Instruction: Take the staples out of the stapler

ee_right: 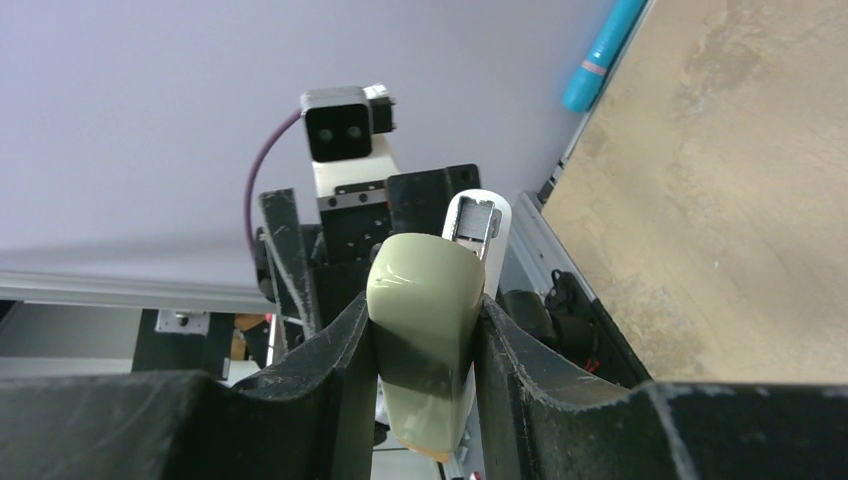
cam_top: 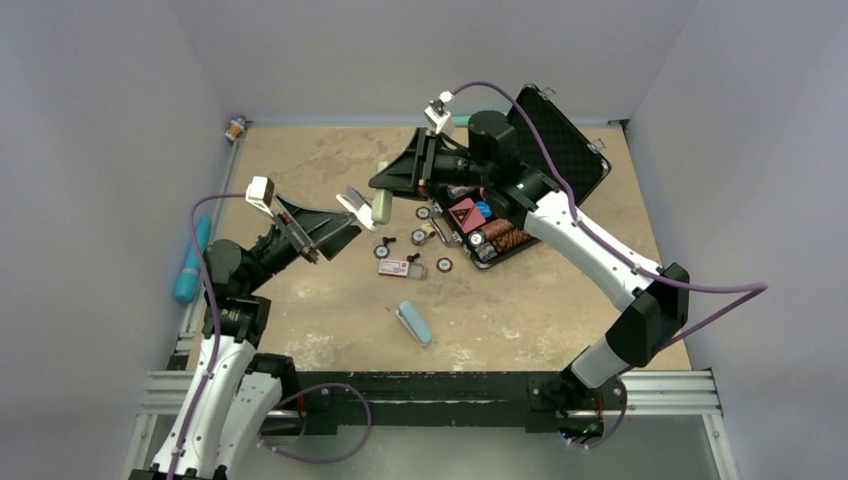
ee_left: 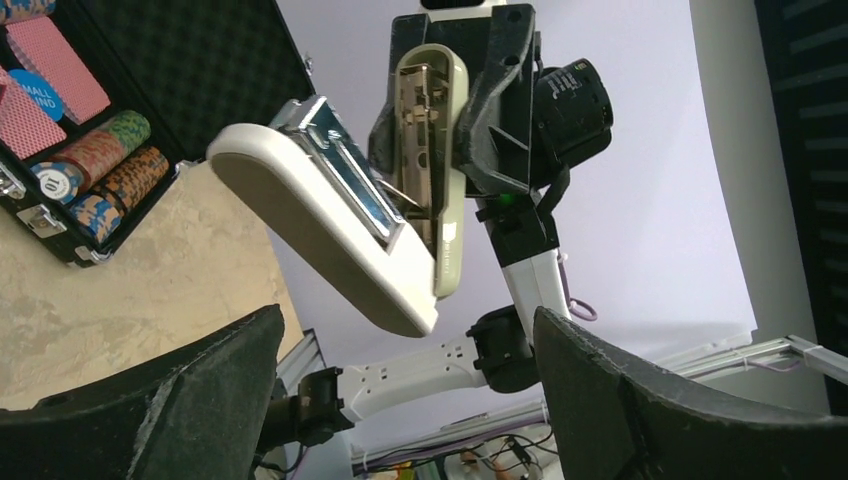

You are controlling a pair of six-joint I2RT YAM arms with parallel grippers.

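My right gripper is shut on the pale green top of a hinged-open stapler and holds it in the air above the table. Its white base swings out toward my left gripper. The silvery metal channel shows between the two halves. My left gripper is open and empty just below the white base, not touching it; it also shows in the top view. A small light-blue stapler lies closed on the table near the front middle, away from both grippers.
An open black case with poker chips stands at the back right. Several loose chips and a small card lie mid-table. A teal tube lies off the left edge. A small bottle stands in the back left corner.
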